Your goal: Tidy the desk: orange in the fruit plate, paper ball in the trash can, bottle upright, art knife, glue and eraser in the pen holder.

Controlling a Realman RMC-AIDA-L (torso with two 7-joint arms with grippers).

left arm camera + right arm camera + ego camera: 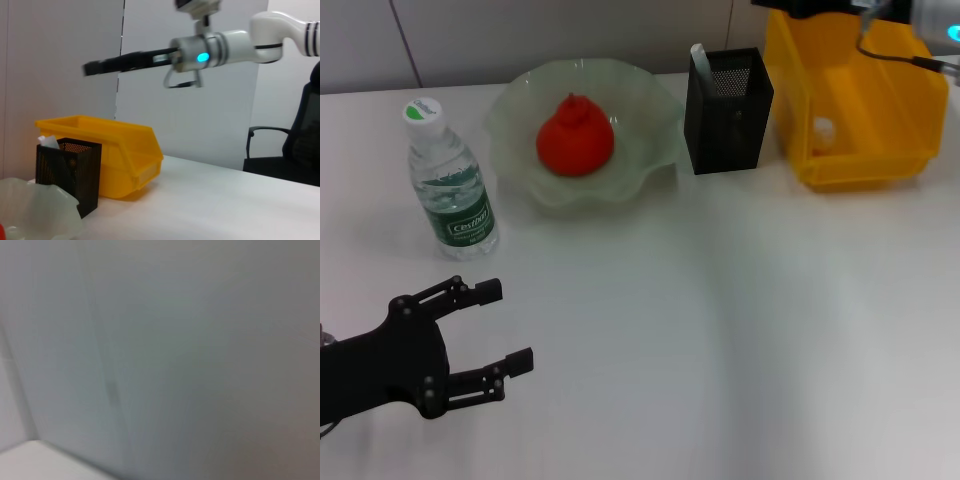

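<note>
- We are finding the left gripper (510, 325) hovering low over the near-left part of the white desk (720, 330), its two black fingers spread wide apart and holding nothing.
- We are seeing the right gripper (92, 67) raised high above the yellow bin (855, 105) at the far right; in the left wrist view its dark fingers are blurred, so we cannot tell how far apart they stand or whether they carry anything.
- We are noting the orange (575, 137) sitting inside the pale green fruit plate (650, 100) at the far centre of the desk.
- We are recording the bottle (450, 185) standing upright with its cap on, just left of the plate and beyond the left gripper.
- We are observing the black mesh pen holder (728, 110) standing between the plate and the bin, with one pale item (700, 60) sticking up at its left corner; we cannot identify it.
- We are spotting a small white object (823, 130) lying inside the bin; it is too small to name.
- The right wrist view is showing a plain grey wall and a corner of the white desk.
</note>
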